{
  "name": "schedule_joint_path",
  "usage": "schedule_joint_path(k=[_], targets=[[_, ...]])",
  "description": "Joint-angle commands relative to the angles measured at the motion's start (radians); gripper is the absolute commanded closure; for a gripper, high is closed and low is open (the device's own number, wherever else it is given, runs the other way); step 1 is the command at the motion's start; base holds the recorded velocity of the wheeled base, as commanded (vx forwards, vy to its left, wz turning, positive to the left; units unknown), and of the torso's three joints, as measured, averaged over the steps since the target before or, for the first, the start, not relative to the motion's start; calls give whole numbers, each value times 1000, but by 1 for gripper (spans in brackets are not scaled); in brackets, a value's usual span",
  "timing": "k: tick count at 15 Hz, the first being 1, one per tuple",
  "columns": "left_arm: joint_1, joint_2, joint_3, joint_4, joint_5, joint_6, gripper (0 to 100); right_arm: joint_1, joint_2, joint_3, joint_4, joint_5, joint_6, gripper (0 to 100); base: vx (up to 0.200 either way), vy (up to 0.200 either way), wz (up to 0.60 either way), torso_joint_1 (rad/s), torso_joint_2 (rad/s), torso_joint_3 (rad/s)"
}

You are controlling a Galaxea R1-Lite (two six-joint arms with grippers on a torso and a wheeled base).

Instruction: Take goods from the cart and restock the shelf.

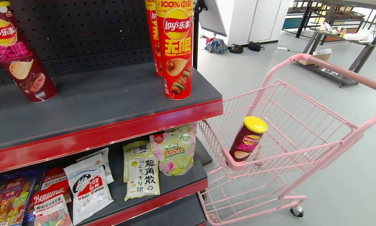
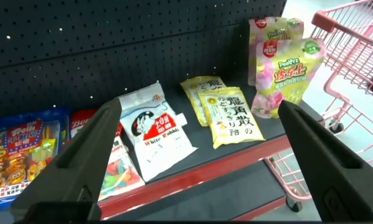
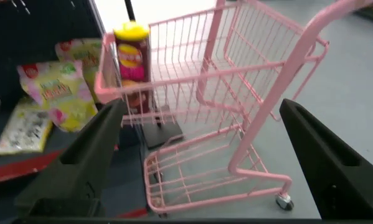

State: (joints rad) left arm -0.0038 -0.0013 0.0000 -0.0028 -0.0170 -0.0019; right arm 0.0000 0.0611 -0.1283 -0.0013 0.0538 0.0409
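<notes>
Head view: one chip can (image 1: 248, 138) leans in the cart (image 1: 332, 67); red can (image 1: 177, 50) and dark can (image 1: 20, 53) stand on the shelf (image 1: 112, 100); left gripper (image 2: 198, 124) and right gripper (image 3: 202, 118) have jaws apart, empty; last can probably left to restock.

Print is legible on nearly every package. On the upper shelf (image 1: 106, 100), the maroon can (image 1: 21, 59) at the left and the front red can (image 1: 177, 53) at the right each carry a round brand logo above large characters. The front red can also has a percentage line at its top. The rear red can (image 1: 152, 37) shows only part of its lettering. The small can (image 1: 249, 139) in the cart (image 1: 332, 67) bears the same logo. On the lower shelf (image 1: 178, 182), the white bag (image 1: 89, 188) and red bag (image 1: 48, 196) show Latin lettering, the yellow-white pouch (image 1: 142, 177) has bold black characters, and the green-pink pouch (image 1: 175, 153) has an orange logo.
</notes>
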Motion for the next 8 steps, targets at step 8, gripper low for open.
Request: schedule_joint_path(k=[8], targets=[[-1,1,0,0,0,0,0,83,1455,-476,-612,97,120,0,0,0,0,0,0,0]])
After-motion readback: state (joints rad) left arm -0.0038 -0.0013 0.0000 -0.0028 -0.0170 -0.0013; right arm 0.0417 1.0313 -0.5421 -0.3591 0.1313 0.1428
